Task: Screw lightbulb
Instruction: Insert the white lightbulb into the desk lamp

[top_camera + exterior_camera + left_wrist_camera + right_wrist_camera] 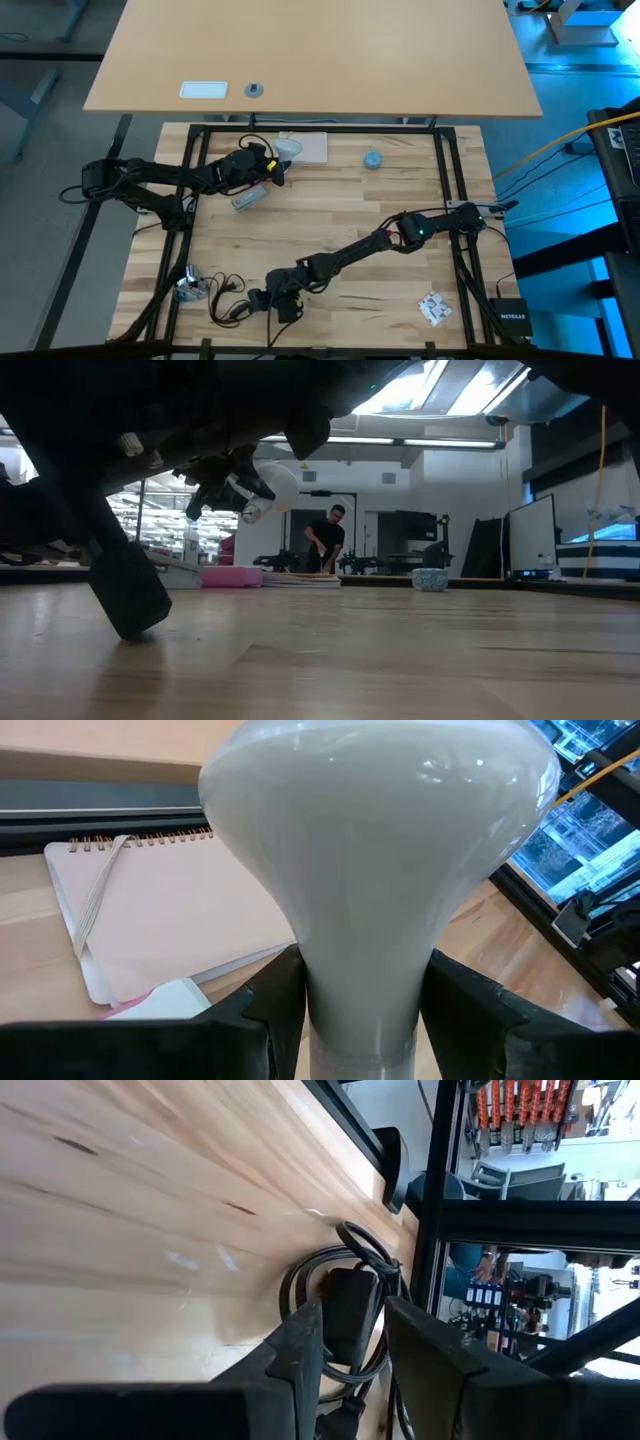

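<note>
White frosted glass: the lightbulb [375, 850] was seen pinched at its narrow neck between the left gripper's [365, 1010] two dark fingers, globe pointing forward.
Bulb's place: it was held clear of the table [330, 215] near the far left, just beside the spiral notebook [310, 148]; from table height, the lightbulb [272, 485] was shown well above the wood.
Left gripper: pressed onto the bulb's neck, with the grey screw base sticking out past the fingers.
Right gripper: the right gripper [352, 1340] was found low at the near edge, its fingers set close on either side of a black plug-like piece on the black cord [300, 1280]; a grip was judged likely.
Step in hand: the bulb was judged already picked up and being carried; no threading had begun.
Next move: the bulb would have to be brought across to the socket [190, 289] at the near left corner, its base lined up squarely with the opening, then turned while the cord was held steady.
Overhead view only: the wide gap between bulb and socket was shown, with the blue-grey cap [372, 159] lying apart at the far side.
Left wrist view only: the pinch on the neck was made plain.
Right wrist view only: the coiled cord under the right fingers was revealed.
</note>
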`<state>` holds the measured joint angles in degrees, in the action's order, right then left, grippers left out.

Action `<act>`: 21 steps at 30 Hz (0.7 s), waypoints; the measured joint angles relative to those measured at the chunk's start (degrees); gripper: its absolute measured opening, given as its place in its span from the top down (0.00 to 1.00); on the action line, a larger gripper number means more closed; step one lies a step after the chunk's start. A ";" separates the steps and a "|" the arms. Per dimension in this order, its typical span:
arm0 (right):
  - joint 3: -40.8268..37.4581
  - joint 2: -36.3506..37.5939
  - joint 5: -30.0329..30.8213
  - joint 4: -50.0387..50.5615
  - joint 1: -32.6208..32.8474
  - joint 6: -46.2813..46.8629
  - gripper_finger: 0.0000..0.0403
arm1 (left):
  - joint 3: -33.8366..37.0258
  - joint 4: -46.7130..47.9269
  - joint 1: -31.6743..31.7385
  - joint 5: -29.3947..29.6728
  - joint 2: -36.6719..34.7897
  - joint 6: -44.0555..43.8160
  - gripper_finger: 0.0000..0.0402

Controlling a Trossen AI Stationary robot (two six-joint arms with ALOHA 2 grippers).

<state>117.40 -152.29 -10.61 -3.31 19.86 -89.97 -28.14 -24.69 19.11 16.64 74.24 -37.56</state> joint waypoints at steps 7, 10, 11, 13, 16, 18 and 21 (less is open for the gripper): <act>0.07 0.07 0.56 2.41 0.00 0.43 0.91 | 0.00 -1.03 0.00 0.00 0.00 0.00 0.61; 0.07 0.07 2.19 2.43 0.05 1.15 0.98 | 0.00 -2.14 0.00 0.00 -0.01 0.02 0.61; 0.07 0.07 2.84 2.45 0.07 1.20 0.98 | 0.00 -2.13 0.00 0.00 -0.07 0.02 0.61; 0.07 0.09 4.26 2.49 0.07 1.25 0.96 | 0.00 -1.93 0.00 0.00 -0.13 0.02 0.61; -0.02 0.55 6.16 3.08 -0.07 1.22 0.98 | 0.00 -1.95 0.00 0.00 -0.15 0.02 0.61; -0.07 1.20 7.26 3.35 -0.13 1.21 0.99 | 0.00 -1.90 0.00 0.02 -0.15 0.04 0.61; -0.15 1.97 8.59 3.67 -0.31 1.36 0.98 | 0.00 -1.90 0.07 0.00 -0.15 0.04 0.61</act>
<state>117.25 -150.32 -2.02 0.36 19.55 -88.62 -28.14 -26.59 19.18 16.64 74.08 -37.52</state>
